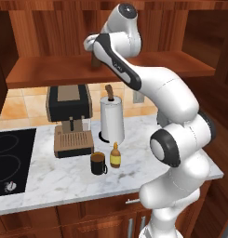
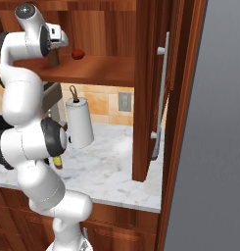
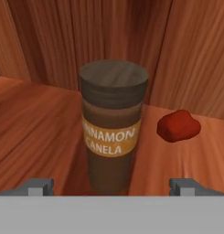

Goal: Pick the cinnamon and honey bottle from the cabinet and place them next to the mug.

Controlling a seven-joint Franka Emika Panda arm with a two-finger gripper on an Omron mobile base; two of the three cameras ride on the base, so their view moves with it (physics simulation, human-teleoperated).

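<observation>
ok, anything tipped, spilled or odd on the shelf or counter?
Nothing tipped or spilled. The cinnamon stands upright on the cabinet shelf, a small red lump lying beside it. The honey bottle stands upright by the mug.

Reddish wood grain with a soft sheen is shown on the cabinet (image 3: 40,132). The cinnamon (image 3: 112,132) looks matt, perhaps plastic. The surface (image 1: 64,176) is rendered as veined marble.
</observation>
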